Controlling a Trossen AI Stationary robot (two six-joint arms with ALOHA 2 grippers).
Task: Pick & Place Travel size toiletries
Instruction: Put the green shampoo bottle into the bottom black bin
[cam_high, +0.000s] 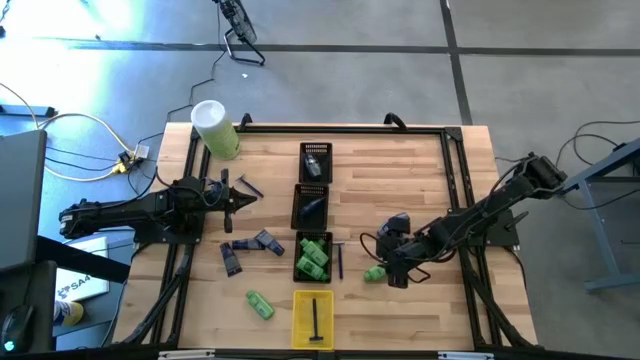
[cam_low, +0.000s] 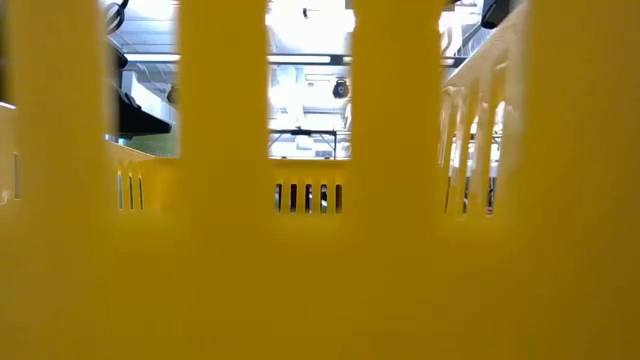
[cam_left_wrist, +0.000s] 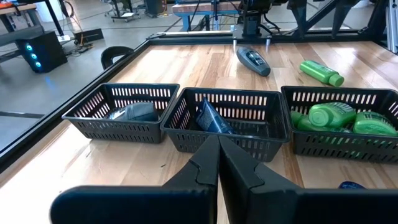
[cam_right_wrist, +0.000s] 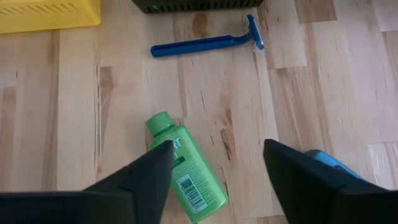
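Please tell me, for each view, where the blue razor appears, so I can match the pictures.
High: blue razor lies on the table, right of the green bottles' tray.
Low: not in it.
Left wrist: cannot tell.
Right wrist: razor near the top, beyond the open right gripper.
Shared landmark: green bottle beside that gripper.

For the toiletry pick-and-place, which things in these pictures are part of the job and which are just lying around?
Job:
- green bottle lying on the wood by the open right pincer
- blue razor loose on the table
- green bottles in a black tray
- loose green bottle
- yellow tray

Lying about:
- big pale-green cylinder
- cables off the table
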